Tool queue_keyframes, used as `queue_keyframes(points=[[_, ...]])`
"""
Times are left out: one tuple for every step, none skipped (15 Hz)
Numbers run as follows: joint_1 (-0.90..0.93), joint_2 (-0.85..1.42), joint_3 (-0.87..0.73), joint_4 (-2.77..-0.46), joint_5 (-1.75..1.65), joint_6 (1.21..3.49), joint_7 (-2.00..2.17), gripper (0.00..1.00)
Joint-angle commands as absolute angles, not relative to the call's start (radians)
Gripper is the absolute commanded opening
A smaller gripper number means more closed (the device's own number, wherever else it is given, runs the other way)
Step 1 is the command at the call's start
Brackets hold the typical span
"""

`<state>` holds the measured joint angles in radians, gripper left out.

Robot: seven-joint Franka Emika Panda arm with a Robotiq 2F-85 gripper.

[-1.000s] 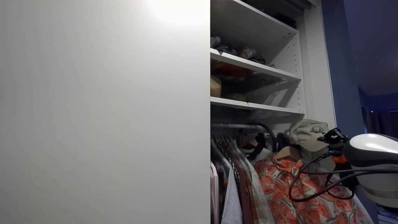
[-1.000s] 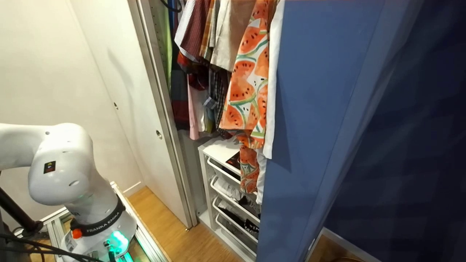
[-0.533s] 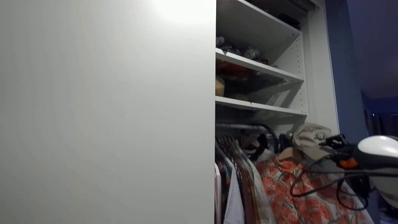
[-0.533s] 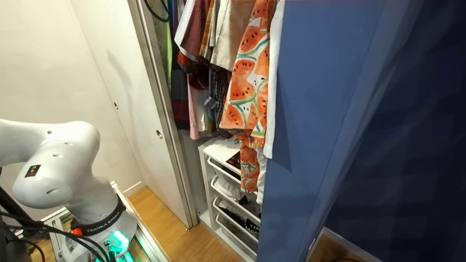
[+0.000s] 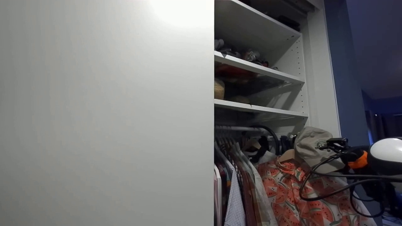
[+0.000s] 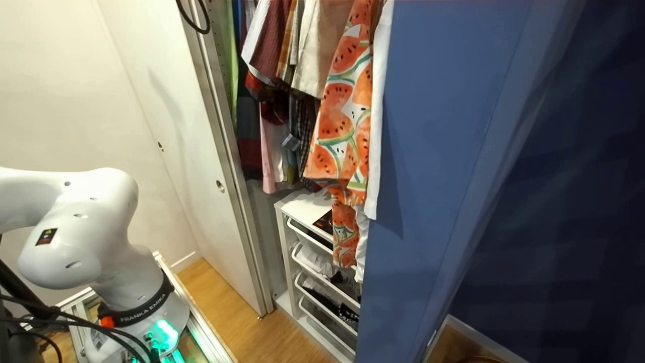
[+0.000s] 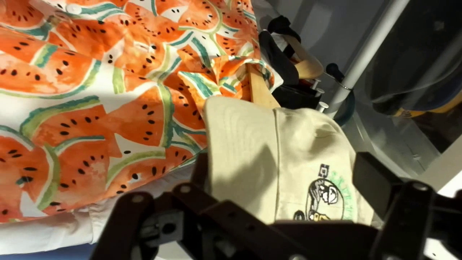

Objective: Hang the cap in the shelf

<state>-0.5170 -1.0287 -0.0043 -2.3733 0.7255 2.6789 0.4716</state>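
The khaki cap (image 5: 312, 142) hangs at the right end of the white shelf (image 5: 279, 110), under its lowest board, with the brim tilted down over a watermelon-print shirt. In the wrist view the cap (image 7: 249, 133) shows its curved brim, front seam and embroidered mark. My gripper (image 7: 283, 162) stands wide open, one finger beyond the brim's side and the other by the crown's far side. I see no finger pressing on the cloth. Small white pegs (image 7: 322, 106) stick out right beside the crown; what bears the cap is hidden behind it.
The watermelon shirt (image 7: 108, 119) hangs close below the cap, beside a white rod (image 7: 375, 43). Black cables (image 5: 314, 198) loop from the arm in front of it. A plain white door panel (image 5: 106, 113) covers the left side, and a blue wall (image 6: 453, 126) borders the right.
My gripper has opened and moved down a little. The cap has sunk a little and its brim now points lower. In an exterior view the arm's elbow has shifted and the cable swung left.
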Motion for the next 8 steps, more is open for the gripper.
queue_keyframes(points=[[-0.464, -1.104, -0.056, -2.378, 0.639, 2.564, 0.516, 1.0], [-0.451, -1.107, -0.07, -2.37, 0.626, 2.538, 0.51, 1.0], [-0.441, -1.116, -0.083, -2.362, 0.611, 2.507, 0.506, 1.0], [-0.43, -1.125, -0.093, -2.359, 0.595, 2.479, 0.503, 1.0], [-0.417, -1.136, -0.106, -2.349, 0.579, 2.442, 0.502, 1.0], [-0.406, -1.144, -0.115, -2.344, 0.565, 2.415, 0.5, 1.0], [-0.396, -1.15, -0.122, -2.339, 0.552, 2.389, 0.5, 1.0], [-0.388, -1.156, -0.129, -2.335, 0.542, 2.367, 0.499, 1.0]])
